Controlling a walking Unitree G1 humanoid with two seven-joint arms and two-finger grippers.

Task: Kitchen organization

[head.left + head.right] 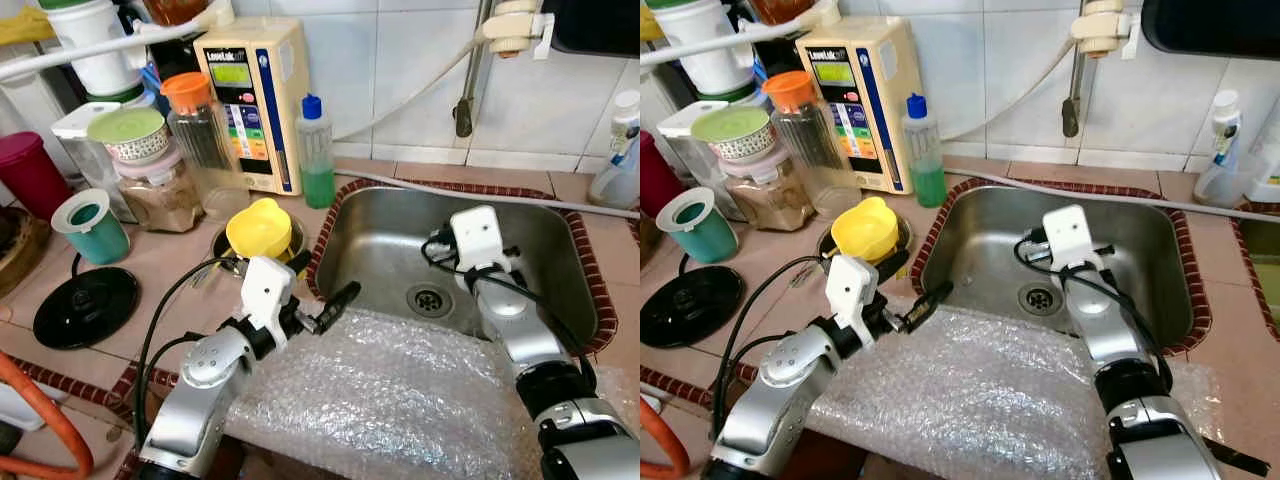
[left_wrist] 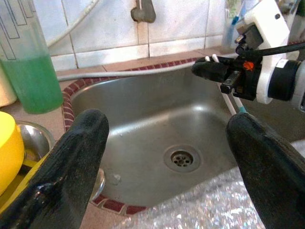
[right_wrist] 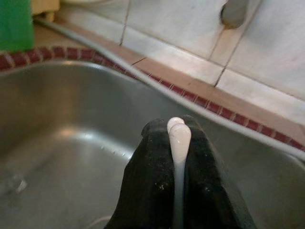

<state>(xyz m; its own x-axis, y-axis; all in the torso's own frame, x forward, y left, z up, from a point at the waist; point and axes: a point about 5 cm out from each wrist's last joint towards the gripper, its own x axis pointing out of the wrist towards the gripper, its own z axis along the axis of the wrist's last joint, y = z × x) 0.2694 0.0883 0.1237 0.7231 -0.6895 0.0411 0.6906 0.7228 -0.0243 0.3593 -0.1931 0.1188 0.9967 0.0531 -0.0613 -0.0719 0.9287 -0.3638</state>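
Bubble wrap (image 1: 380, 390), 6 o'clock: soft, light. Right gripper (image 3: 178, 138), over sink (image 1: 560, 250), clamps slim white handle (image 3: 179, 143); left gripper (image 2: 167, 148) wide, empty.

The two eye views look down from the robot's head at the counter (image 1: 170, 250) and the sink (image 1: 380, 240). Both show the same things, a little shifted. The left wrist view sits low by the sink's left rim and looks across the sink at the other arm. The right wrist view is close inside the sink, facing the tiled wall (image 3: 267, 43).
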